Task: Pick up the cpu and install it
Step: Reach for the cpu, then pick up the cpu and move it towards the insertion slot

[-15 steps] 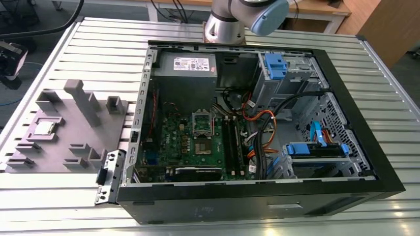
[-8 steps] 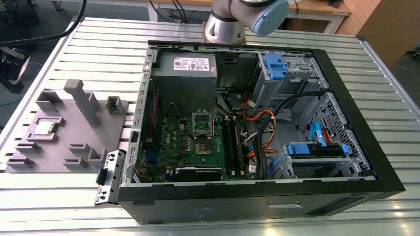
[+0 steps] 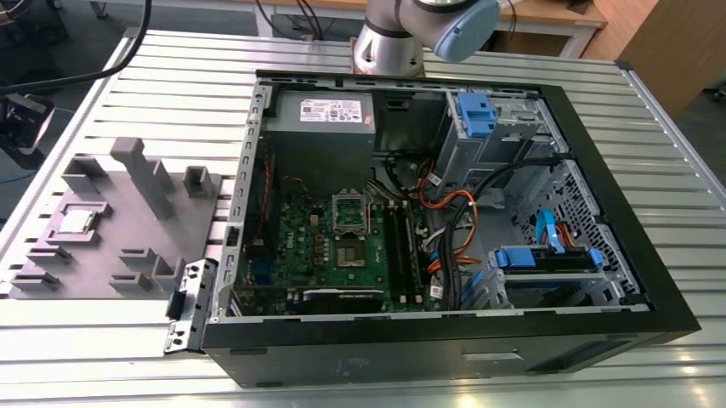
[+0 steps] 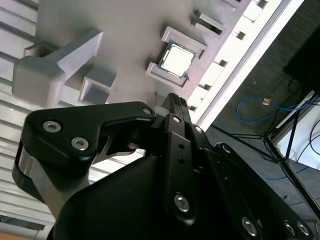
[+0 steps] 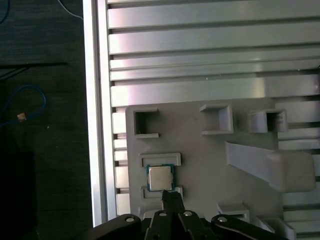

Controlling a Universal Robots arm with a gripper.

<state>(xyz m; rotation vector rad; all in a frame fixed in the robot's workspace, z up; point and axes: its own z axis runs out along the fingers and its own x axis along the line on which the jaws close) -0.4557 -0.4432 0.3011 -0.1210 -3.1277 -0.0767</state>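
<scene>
1. On the table (image 3: 170, 85), at the exterior view's left of the case (image 3: 431, 357), the cpu (image 3: 75, 221) sits in a tray (image 3: 125, 204) pocket.
2. In both wrist views the hand (image 5: 171, 196) hovers near it, closed together and empty.
3. A good pick, I'd say, means opening wide, centring, dropping straight and pinching opposite edges level.
4. The cpu lies flat, metal top up. It is square, with no long axis, and its edges run parallel to the pocket walls.

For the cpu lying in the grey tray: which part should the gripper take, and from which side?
Take the cpu by its two thin edges that the raised brackets of the grey tray leave free, coming straight down from above. It lies flat, metal top up, with brackets against the other two edges, so probably only those sides offer purchase.
</scene>
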